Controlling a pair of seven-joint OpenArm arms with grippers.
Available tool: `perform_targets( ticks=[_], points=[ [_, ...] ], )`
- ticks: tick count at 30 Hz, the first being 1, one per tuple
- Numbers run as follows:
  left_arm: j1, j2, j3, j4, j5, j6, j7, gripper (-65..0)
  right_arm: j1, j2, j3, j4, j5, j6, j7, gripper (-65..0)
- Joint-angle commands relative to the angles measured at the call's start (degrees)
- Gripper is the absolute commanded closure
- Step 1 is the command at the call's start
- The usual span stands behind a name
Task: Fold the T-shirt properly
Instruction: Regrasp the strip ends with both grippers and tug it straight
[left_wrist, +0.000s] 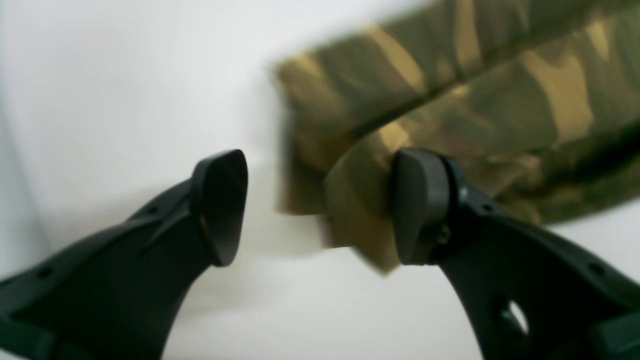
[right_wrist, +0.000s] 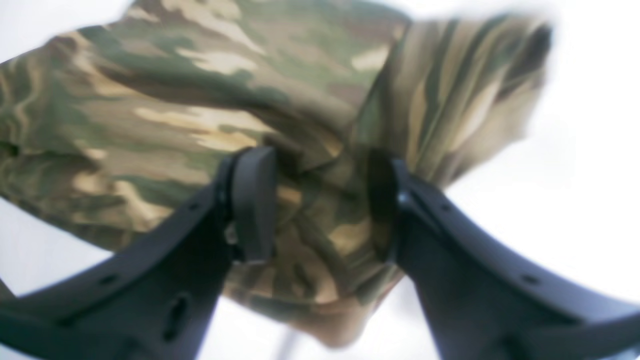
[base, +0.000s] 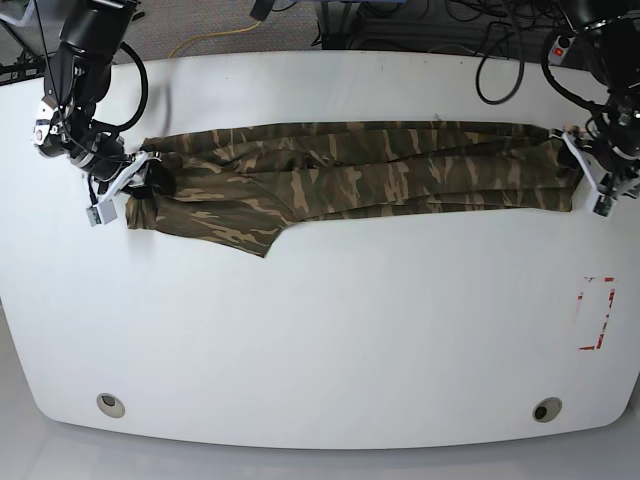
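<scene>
We see the T-shirt (base: 350, 165), a camouflage print of olive, brown and tan, stretched into a long, narrow band across the far half of the white table (base: 320, 330), folded lengthwise with creases running along it. At the left end of the overhead view one sleeve hangs toward us as a pointed flap; the right end is squared off. Close up, both ends look bunched and rumpled, though the wrist views are blurred.

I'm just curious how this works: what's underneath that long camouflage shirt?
Only the white table shows around the T-shirt, which lies stretched across it between the two grippers. Whatever sits directly beneath the cloth is covered, though nothing bulges through.
</scene>
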Motion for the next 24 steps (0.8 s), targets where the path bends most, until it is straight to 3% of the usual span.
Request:
perform_targets(
  ticks=[1,4,6,15,24],
  points=[
    [-1.35,-1.36,-4.16,1.43,-5.53,0.36,3.92,-41.1,0.98,0.14,3.66,4.53,1.12,0.34,-2.62,-39.8],
    [-4.78,-1.36,-8.29,0.99,-10.71,0.36,8.05,-41.0,1.95,-0.82,5.68,8.57,1.12,0.34,-5.96,-49.8],
    [-5.66,-1.18,-9.70,0.29,-10.98,0.36,9.90,-41.0,2.30,-0.82,5.68,10.77,1.12,0.34,-7.54,-51.8],
    [-6.80,0.23,-11.98,-2.88,-11.24,0.36,10.95,-40.8,3.09,-3.02,5.42,13.93,1.12,0.34,-9.30,-48.7],
    [-6.89,2.42,-15.94,-4.55,-11.33,0.36,11.13,-41.4,2.74,-5.66,-2.14,13.85,0.85,0.34,-9.30,-48.2]
  ],
)
